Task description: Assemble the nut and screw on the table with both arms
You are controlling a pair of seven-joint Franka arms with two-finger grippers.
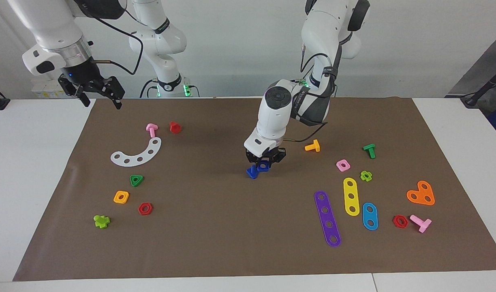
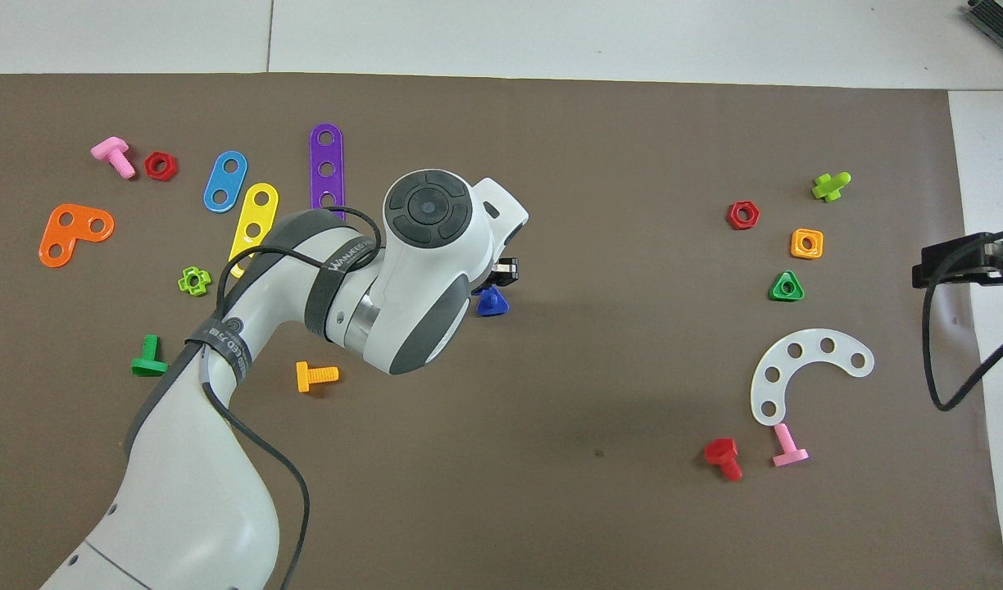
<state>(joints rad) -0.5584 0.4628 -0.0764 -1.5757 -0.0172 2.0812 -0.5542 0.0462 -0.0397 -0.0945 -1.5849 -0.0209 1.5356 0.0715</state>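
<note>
Standing on its head, screw beside nut

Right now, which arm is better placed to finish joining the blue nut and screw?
Left. The left gripper is down at mid-mat, shut on the nut right at the screw. The right gripper waits open, raised over the mat's edge.

You have a white tabletop under a brown mat. On the mat lie scattered toy parts (nuts, screws, strips): a purple strip, white arc, orange plate and blue screw.
</note>
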